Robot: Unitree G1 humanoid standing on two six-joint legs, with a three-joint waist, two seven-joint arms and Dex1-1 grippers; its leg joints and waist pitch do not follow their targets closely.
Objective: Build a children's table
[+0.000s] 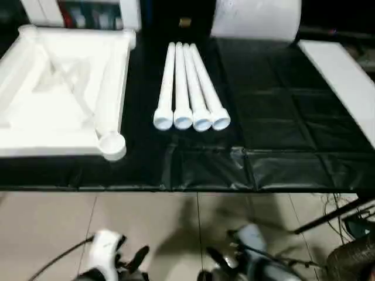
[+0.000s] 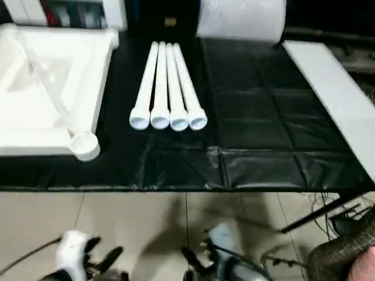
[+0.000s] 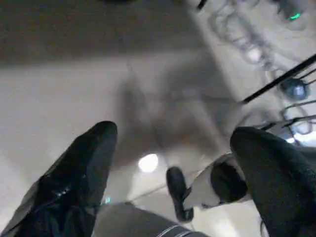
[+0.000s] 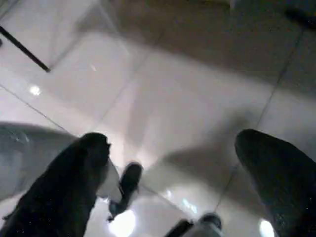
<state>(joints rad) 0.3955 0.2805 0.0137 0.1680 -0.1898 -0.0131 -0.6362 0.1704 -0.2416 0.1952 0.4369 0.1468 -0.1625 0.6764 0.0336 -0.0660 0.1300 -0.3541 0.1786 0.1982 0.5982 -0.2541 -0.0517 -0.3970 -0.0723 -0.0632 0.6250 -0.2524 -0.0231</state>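
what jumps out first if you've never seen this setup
Four white legs lie side by side in a neat row mid-table on the black table cover, open ends toward the robot. To their left the white tabletop lies upside down, ribs and a round corner socket showing. Both grippers, left gripper and right gripper, hang open over the tiled floor, short of the table.

Setting: indoor lab/workshop-type test area. Evidence: work table covered w/ creased black plastic sheet; pale glossy tile floor; loose cables and black stand leg on floor at right; shelving w/ coloured items behind table.
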